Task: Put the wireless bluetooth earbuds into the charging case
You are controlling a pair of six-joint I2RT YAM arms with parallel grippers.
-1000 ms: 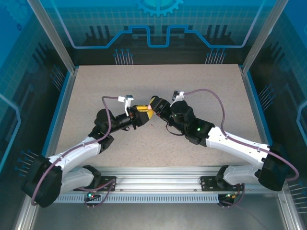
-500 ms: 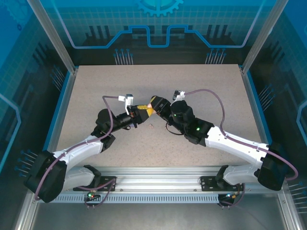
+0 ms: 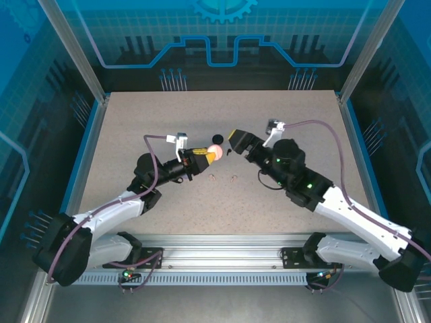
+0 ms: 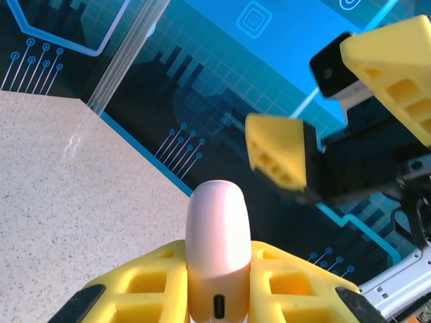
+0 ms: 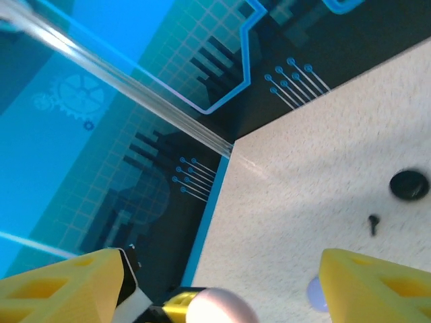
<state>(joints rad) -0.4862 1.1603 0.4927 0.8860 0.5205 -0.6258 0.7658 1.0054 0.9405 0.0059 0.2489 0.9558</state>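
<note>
Left pincer (image 4: 217,266) is clamped on the pale pink rounded charging case (image 4: 217,229). The case sits upright between the yellow fingers with its port end toward the wrist camera, raised off the speckled beige bench (image 3: 135,134) near the centre. Its shell looks smooth and shut from here, no seam or open lid visible, though the far side is hidden. Right pincer (image 3: 236,142) is spread wide with nothing between the fingers, just beside the case but apart from it, pointing past it. Loose on the bench are a tiny black stemmed earbud (image 5: 372,223), and near it, toward the back, a round black case (image 5: 409,184), lid state not readable. Two tiny pale specks (image 3: 213,177) (image 3: 234,177) lie just in front of the pincers, likely earbuds, colour too small to tell. A pale lilac rounded thing (image 5: 313,293) pokes out beside the right finger; whether it is a case or a bud I cannot tell. Progress, as a judgement: early. No bud is seen seated in any case and the ones visible lie on the bench. What looks left: opening the pink case while the left pincer braces it, then picking up and seating each bud, then doing the same for the other colours.
</note>
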